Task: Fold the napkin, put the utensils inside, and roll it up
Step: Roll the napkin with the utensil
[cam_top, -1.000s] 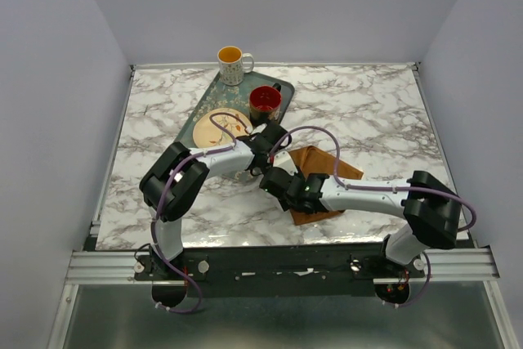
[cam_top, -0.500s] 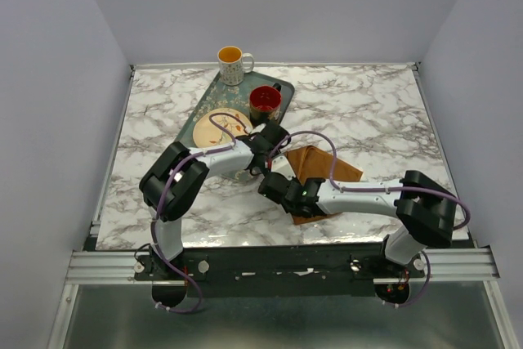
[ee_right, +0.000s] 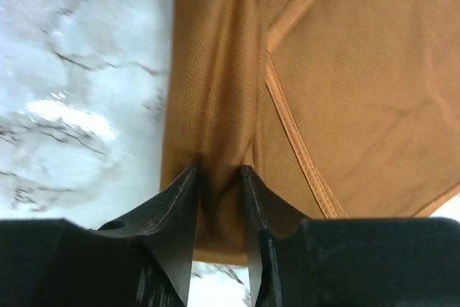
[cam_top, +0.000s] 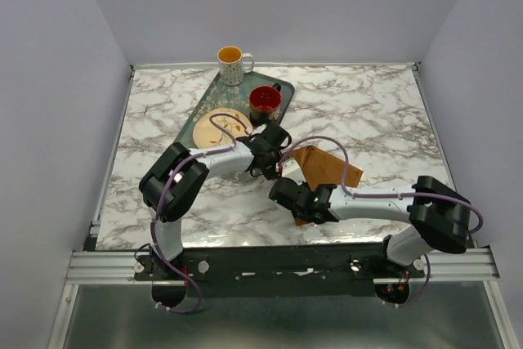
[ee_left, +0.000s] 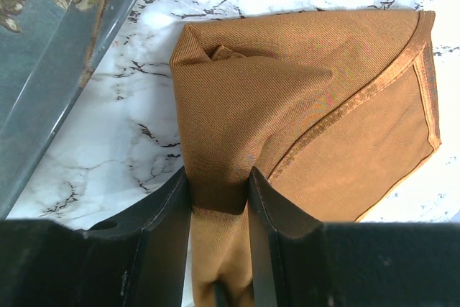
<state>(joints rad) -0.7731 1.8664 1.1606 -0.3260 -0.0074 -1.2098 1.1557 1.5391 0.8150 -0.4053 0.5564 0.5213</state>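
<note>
The rust-brown napkin (cam_top: pixel 327 167) lies crumpled on the marble table (cam_top: pixel 376 112), right of centre. My left gripper (cam_top: pixel 282 161) is shut on a bunched fold at the napkin's left side; the cloth (ee_left: pixel 287 84) fills the gap between its black fingers (ee_left: pixel 169 206). My right gripper (cam_top: pixel 301 204) is part open around a ridge at the napkin's near edge; the napkin (ee_right: pixel 345 70) spreads beyond its fingertips (ee_right: pixel 183 185). The utensils are hidden or out of view.
A dark green patterned tray (cam_top: pixel 204 104) sits at the back left, its edge (ee_left: pixel 65 70) close to my left gripper. It carries the plate and a red mug (cam_top: pixel 265 102). A yellow-and-white mug (cam_top: pixel 232 63) stands at the tray's far end.
My right gripper has narrowed around the napkin's near edge and shifted slightly right and nearer. The napkin's near part has bunched up. The left gripper has kept its hold and barely moved.
</note>
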